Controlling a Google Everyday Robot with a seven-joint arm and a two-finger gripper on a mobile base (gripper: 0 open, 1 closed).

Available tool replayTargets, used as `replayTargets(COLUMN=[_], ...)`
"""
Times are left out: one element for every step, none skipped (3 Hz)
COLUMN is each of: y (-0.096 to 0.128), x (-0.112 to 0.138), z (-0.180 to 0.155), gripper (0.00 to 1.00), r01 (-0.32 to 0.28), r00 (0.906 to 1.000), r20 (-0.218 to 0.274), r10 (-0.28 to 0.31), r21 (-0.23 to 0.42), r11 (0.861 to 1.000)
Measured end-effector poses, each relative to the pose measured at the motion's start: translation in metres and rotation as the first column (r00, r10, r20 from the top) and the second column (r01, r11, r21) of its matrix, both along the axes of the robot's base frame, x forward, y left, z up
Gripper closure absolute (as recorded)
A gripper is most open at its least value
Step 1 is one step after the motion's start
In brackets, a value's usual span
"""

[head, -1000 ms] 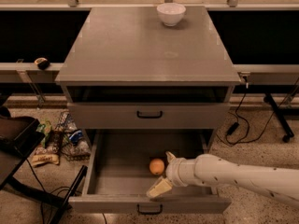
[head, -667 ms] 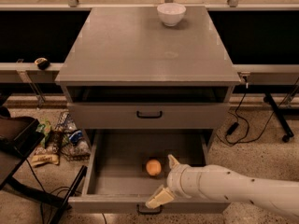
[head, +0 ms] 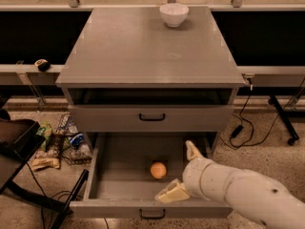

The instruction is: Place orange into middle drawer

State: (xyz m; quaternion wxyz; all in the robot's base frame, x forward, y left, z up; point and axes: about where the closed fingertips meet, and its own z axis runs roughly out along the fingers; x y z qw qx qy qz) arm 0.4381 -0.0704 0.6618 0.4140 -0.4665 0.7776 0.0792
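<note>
Orange point(head: 158, 170): loose in open middle drawer point(head: 119, 166), lower centre. Gripper point(head: 176, 171): just right of it, fingers spread, empty.

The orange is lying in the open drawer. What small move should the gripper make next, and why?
Probably lift the gripper up and out of the middle drawer. The orange rests on its floor, apart from the open fingers, so placing looks done.

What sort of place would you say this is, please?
Probably a robotics lab: a grey cabinet on speckled flooring, trailing cables, and the robot's open pincer over the pulled-out drawer, beside the orange.
</note>
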Motion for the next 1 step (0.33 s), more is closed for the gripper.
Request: replayTargets(y=[-0.0504], x=[0.0148], z=[0.0647], gripper=[0.00], r01=[0.187], r00=[0.9733], r20=[0.125], r10=[-0.192], r21=[0.053], r11=[0.981])
